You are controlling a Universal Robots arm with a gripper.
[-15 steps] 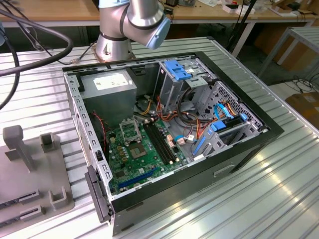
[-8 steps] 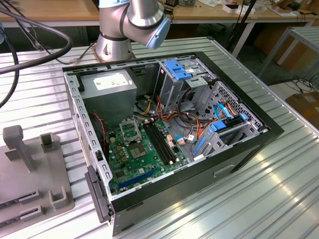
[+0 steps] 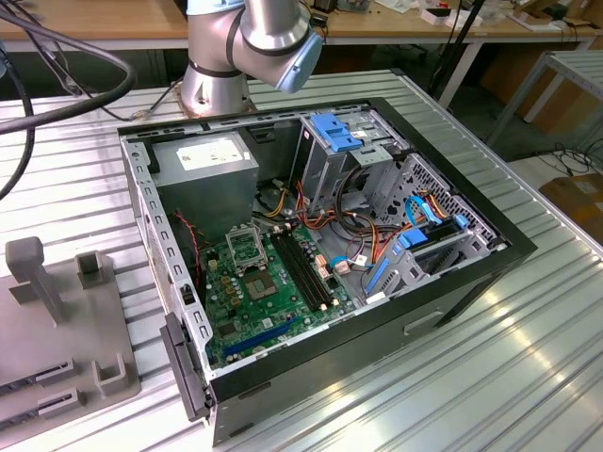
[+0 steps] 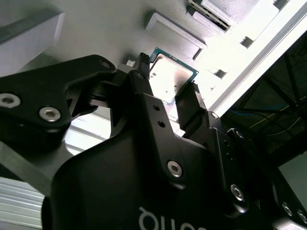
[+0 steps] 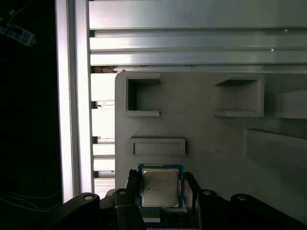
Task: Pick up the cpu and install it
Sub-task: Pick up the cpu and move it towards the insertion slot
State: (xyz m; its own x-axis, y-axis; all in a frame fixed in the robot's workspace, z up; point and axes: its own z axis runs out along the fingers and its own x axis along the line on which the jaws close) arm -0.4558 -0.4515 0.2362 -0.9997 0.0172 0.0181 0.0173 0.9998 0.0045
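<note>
Black two-finger gripper (image 4: 168, 76) is clamped on opposite edges of the small square green-rimmed cpu (image 5: 160, 187), its silver-grey metal face showing, over a grey moulded tray (image 5: 206, 139).

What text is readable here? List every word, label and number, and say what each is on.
Nothing can be quoted.
White label on the power supply: too small to read.
Lid of the cpu, between the jaws: faint print, too small to read.
Body of the gripper: white lettering, cut off at the picture's edge.
</note>
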